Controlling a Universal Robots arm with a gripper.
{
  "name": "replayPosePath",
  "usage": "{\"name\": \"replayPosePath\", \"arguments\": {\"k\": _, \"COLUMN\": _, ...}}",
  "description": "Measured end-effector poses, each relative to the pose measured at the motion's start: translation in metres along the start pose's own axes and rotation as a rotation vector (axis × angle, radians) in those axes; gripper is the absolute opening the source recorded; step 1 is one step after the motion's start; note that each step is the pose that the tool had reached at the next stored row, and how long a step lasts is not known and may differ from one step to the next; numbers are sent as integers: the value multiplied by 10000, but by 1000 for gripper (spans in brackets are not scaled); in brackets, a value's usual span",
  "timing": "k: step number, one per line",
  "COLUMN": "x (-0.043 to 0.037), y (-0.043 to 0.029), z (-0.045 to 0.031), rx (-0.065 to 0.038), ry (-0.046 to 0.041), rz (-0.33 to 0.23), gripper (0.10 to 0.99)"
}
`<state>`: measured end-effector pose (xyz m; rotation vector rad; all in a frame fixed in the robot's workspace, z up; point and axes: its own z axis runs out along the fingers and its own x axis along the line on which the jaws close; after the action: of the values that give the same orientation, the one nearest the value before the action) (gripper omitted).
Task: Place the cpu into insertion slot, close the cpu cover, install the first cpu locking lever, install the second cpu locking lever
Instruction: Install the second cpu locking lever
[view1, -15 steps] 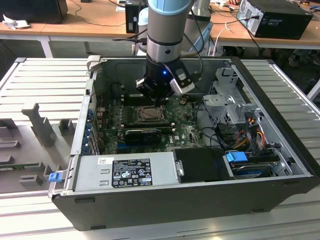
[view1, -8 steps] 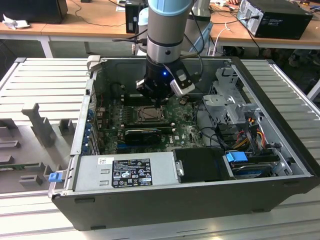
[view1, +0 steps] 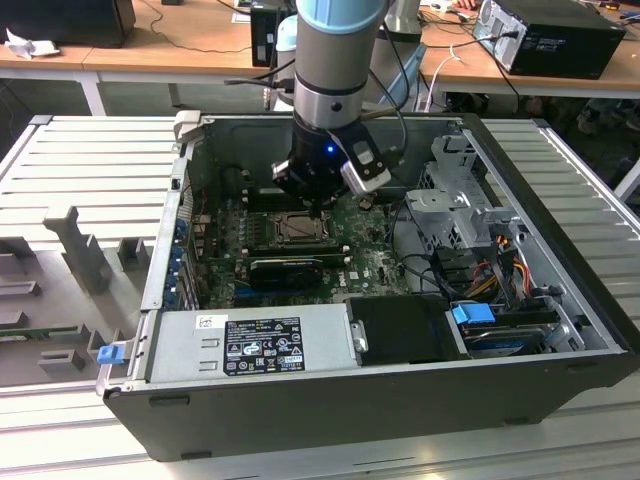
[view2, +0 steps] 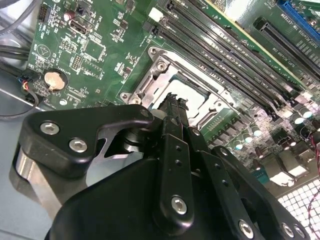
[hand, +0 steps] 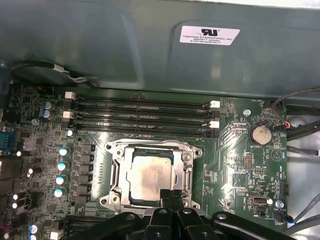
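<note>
The cpu (hand: 150, 175), a pale silvery square chip, lies flat in the socket on the green motherboard (hand: 240, 150). The cpu cover (hand: 188, 161), a thin metal frame, lies down around it, and the chip shows through its square opening. My gripper (hand: 172, 197) hangs over the cover's edge with its black fingers pressed together and nothing between them. In the second wrist view the gripper (view2: 172, 106) is just above the cpu cover (view2: 150, 85) beside the cpu (view2: 190, 97). The exterior view shows the gripper (view1: 318, 208) low inside the open case over the socket (view1: 298, 230).
Empty memory slots (hand: 140, 117) run beside the socket. A coin battery (hand: 260, 133) and loose cables (hand: 300, 127) sit off to one side. A long black card (view1: 285, 268), a power supply (view1: 255, 345) and a drive cage (view1: 455, 200) stand around the board inside the case walls (view1: 170, 230).
</note>
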<state>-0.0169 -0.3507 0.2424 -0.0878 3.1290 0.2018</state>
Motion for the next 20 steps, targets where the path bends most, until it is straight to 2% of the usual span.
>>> {"name": "replayPosePath", "arguments": {"k": 5, "x": 1, "y": -27, "z": -3, "rx": 0, "ry": 0, "rz": 0, "gripper": 106}}
{"name": "replayPosePath", "arguments": {"k": 14, "x": 8, "y": -140, "z": -15, "rx": -4, "ry": -1, "rz": 0, "gripper": 106}}
{"name": "replayPosePath", "arguments": {"k": 15, "x": 8, "y": -146, "z": -16, "rx": -35, "ry": 0, "rz": 1, "gripper": 106}}
{"name": "replayPosePath", "arguments": {"k": 16, "x": 9, "y": -159, "z": -17, "rx": -161, "ry": 4, "rz": 2, "gripper": 106}}
{"name": "replayPosePath", "arguments": {"k": 17, "x": 10, "y": -174, "z": -19, "rx": -202, "ry": 3, "rz": 2, "gripper": 106}}
{"name": "replayPosePath", "arguments": {"k": 20, "x": 17, "y": -209, "z": -24, "rx": -213, "ry": 3, "rz": 2, "gripper": 106}}
